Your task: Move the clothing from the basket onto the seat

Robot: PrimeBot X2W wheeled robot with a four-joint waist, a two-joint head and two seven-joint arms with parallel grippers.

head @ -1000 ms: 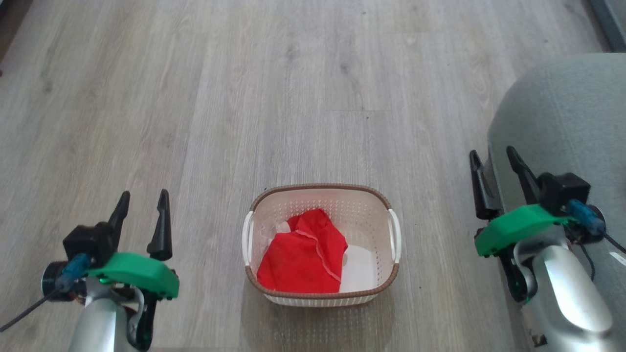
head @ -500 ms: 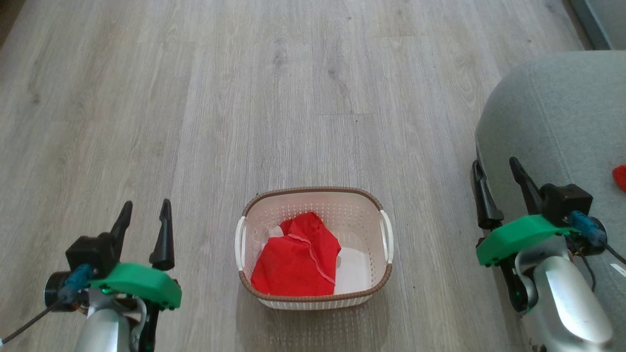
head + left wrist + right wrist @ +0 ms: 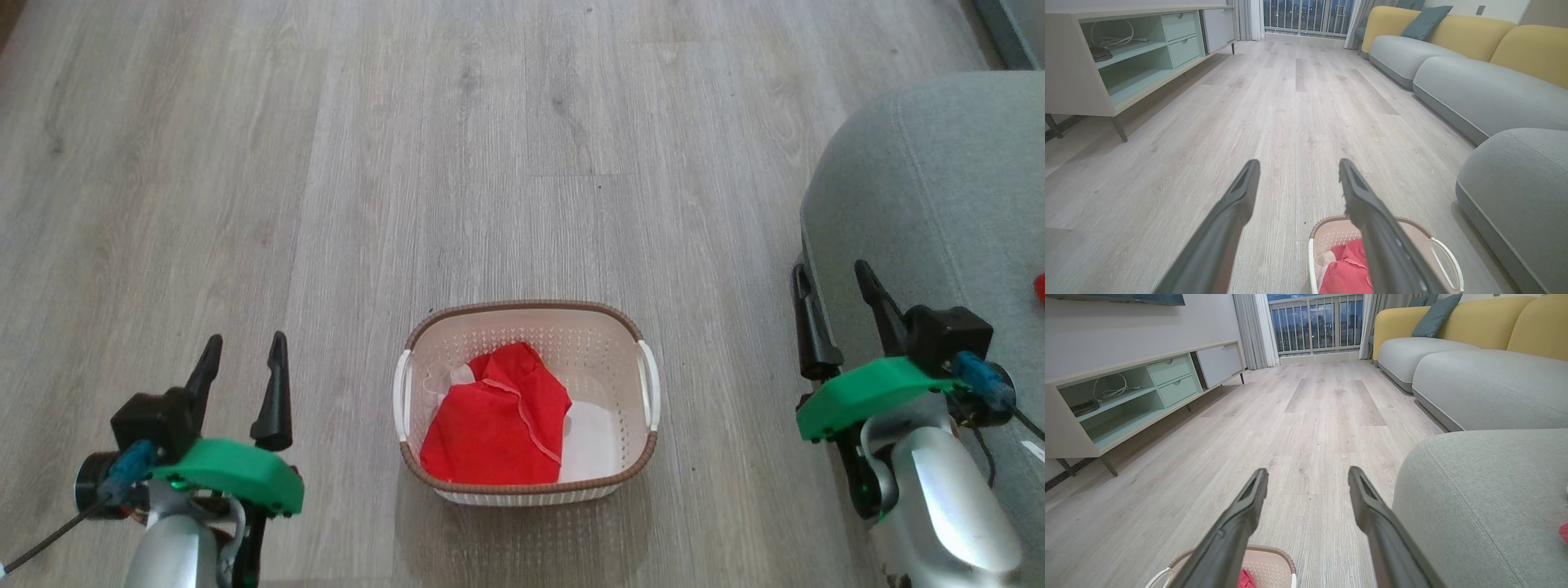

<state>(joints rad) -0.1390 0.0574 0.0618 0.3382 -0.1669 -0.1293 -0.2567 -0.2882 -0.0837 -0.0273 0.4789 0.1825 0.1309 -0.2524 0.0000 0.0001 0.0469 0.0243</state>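
clothing point(image 3: 498, 425) heaped in left half of basket point(image 3: 522, 307), floor centre, long axis left–right | left hand point(image 3: 246, 337) spread, empty, left of it, likely nearer | right hand point(image 3: 829, 267) spread, empty, beside seat point(image 3: 922, 188)

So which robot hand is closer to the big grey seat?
Right. The right gripper hovers at the grey seat, by its near edge. The left gripper is away on the other side of the laundry basket, over the wooden floor.
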